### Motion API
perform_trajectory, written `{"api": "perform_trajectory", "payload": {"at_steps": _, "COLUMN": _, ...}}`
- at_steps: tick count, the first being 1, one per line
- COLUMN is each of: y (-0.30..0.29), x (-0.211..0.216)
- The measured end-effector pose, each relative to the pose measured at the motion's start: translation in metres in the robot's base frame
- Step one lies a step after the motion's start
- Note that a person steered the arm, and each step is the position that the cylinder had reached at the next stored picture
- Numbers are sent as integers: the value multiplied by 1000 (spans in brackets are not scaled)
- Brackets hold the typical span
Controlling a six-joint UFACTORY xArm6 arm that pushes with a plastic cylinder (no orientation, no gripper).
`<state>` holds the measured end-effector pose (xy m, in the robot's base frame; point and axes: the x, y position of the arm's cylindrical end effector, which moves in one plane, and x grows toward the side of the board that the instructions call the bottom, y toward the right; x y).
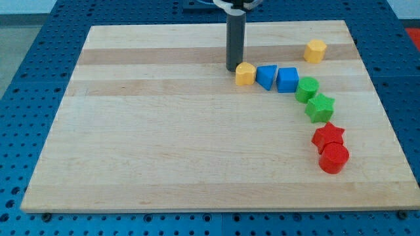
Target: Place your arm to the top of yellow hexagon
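One yellow hexagon (315,50), small, chunky, upright.

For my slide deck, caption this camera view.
My tip rests just left of a yellow block heading a curved block chain; the yellow hexagon sits apart.

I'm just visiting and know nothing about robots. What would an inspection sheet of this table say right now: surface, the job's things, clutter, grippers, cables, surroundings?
Surface: pale wooden board, flat, its bare parts unmarked.
Job's things: one yellow block, the hexagon. A yellow heart, not the job's, heads the curved row, with my tip close at its upper left, touching or nearly so. The hexagon sits alone toward the view's top right.
Clutter: a curved row running down the view's right: yellow heart, blue block, blue cube, green block, green star, red star, red block.
Grippers: one, the dark rod.
Cables: nothing seen.
Surroundings: blue perforated table around the board.
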<state>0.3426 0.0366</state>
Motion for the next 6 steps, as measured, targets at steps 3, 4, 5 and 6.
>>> {"api": "perform_trajectory", "payload": {"at_steps": 3, "y": 14, "x": -29}}
{"api": "perform_trajectory", "payload": {"at_steps": 4, "y": 50, "x": -66}}
{"api": "perform_trajectory", "payload": {"at_steps": 5, "y": 108, "x": -98}}
{"api": "perform_trajectory", "payload": {"at_steps": 6, "y": 152, "x": -104}}
